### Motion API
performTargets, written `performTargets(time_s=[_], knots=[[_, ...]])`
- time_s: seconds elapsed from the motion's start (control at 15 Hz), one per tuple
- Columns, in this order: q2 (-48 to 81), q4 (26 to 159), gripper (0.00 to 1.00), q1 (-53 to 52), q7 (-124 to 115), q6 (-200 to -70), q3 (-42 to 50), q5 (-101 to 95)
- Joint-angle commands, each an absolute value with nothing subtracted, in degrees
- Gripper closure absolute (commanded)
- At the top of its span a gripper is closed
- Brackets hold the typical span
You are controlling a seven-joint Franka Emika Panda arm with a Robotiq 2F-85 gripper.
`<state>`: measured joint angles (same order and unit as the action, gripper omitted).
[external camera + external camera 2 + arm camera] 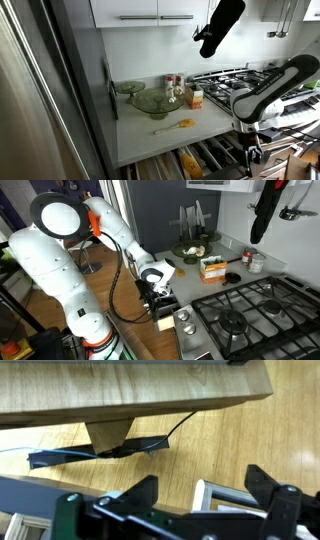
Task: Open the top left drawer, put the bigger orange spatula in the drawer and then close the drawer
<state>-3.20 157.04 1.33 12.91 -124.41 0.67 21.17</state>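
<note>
Wooden floor fills the wrist view behind the tool [200, 495], whose jaws stand fully apart and hold nothing. It hangs low before the cabinet fronts, probably placed there to push the top left drawer [213, 156], which stands pulled out under the surface [140, 142]. An orange shape inside seems to be the bigger orange spatula [190, 163], though it is blurred. An exterior view shows this, and the slimmer spatula [175, 126] on the surface. The wrist view shows neither.
</note>
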Motion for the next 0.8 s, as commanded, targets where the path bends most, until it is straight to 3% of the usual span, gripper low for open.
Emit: performTargets(time_s=[0.0,0.4,0.73], knots=[[-6.0,158.0,0.0,0.5,8.1,-133.3,0.0,17.5],[-16.4,159.2,0.0,0.3,2.3,-142.1,-0.6,12.2],[-24.4,158.7,0.0,-0.2,-0.3,-141.2,-0.7,12.5]])
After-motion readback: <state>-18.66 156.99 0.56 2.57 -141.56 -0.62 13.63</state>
